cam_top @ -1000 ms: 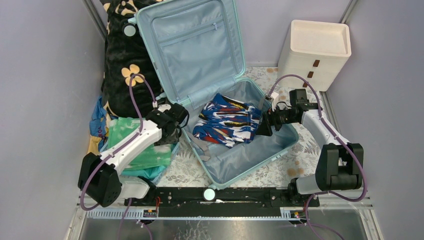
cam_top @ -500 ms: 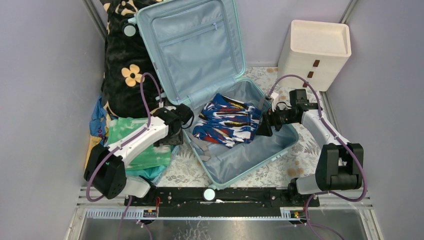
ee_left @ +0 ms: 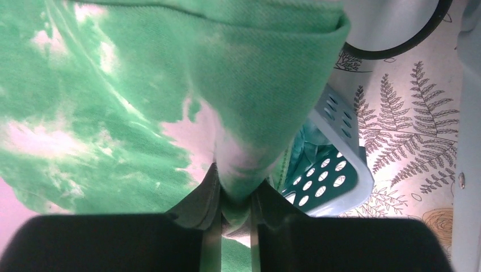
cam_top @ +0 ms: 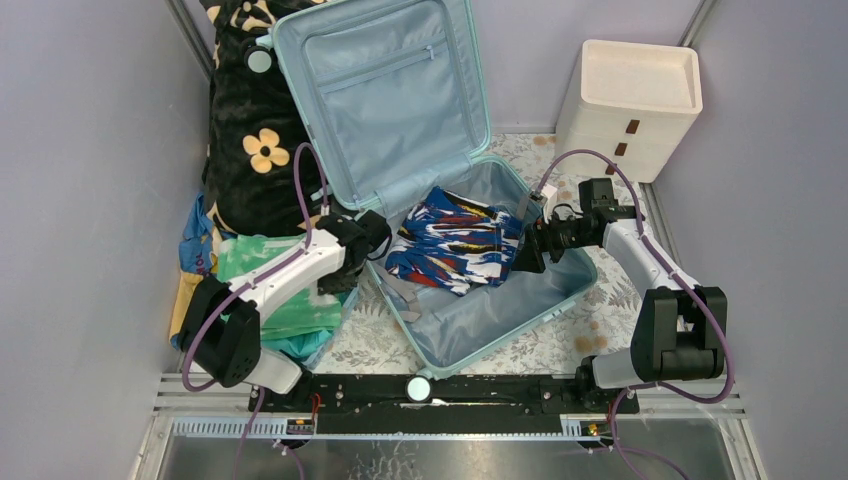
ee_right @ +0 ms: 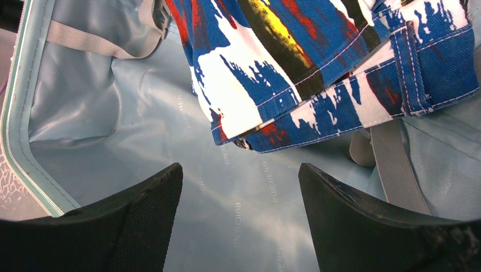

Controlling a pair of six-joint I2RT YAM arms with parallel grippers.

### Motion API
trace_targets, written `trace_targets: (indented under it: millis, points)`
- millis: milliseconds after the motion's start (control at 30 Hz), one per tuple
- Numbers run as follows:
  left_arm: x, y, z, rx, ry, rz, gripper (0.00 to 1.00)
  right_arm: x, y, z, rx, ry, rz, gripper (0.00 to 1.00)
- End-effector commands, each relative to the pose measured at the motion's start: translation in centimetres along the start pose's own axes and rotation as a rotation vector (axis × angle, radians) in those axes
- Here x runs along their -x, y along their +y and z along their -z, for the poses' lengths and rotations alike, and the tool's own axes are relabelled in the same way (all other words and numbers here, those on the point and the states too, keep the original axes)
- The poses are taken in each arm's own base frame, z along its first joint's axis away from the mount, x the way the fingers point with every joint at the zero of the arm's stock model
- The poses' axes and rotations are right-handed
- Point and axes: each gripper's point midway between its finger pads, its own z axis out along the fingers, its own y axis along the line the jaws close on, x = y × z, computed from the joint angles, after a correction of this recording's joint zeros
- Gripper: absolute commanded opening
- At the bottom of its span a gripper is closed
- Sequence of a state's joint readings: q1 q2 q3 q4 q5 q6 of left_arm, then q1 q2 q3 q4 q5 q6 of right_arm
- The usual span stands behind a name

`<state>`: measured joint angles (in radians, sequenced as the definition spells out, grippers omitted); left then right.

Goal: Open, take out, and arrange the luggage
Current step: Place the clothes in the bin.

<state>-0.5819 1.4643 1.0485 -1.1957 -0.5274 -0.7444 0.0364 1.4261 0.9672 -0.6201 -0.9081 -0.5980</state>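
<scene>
The pale aqua luggage (cam_top: 500, 300) lies open on the table, its lid (cam_top: 385, 90) leaning back. A blue, white and red patterned garment (cam_top: 455, 240) rests inside on the grey-blue lining (ee_right: 113, 102). My right gripper (cam_top: 522, 250) hovers inside the case at the garment's right edge. In the right wrist view its open jaws (ee_right: 241, 187) have only lining between them, just short of the garment (ee_right: 317, 68). My left gripper (cam_top: 340, 275) is left of the case over the blue basket (ee_left: 334, 175). It is shut (ee_left: 235, 192) on a fold of green and white cloth (ee_left: 142, 85).
A cream drawer unit (cam_top: 630, 105) stands at the back right. A black blanket with yellow flowers (cam_top: 250, 140) is piled at the back left behind the green cloth (cam_top: 265, 265). A grey strap (ee_right: 397, 164) lies on the lining. The table has a fern print (ee_left: 414, 130).
My left gripper closed on the fold of green cloth, and its arm shifted slightly toward the suitcase. The right arm has not moved.
</scene>
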Motion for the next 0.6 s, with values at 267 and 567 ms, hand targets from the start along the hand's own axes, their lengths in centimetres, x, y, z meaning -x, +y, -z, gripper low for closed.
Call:
trace_targets:
  millis: [267,567]
  points:
    - [-0.6,1.4,4.2,-0.142,0.031,-0.203,0.12,1.7,0.8,0.8,0.010,-0.041,0.056,0.82]
    - [-1.7,1.3,3.7,-0.143,0.081,-0.244,0.30,1.8,0.8,0.8,0.010,-0.043,0.057,0.82]
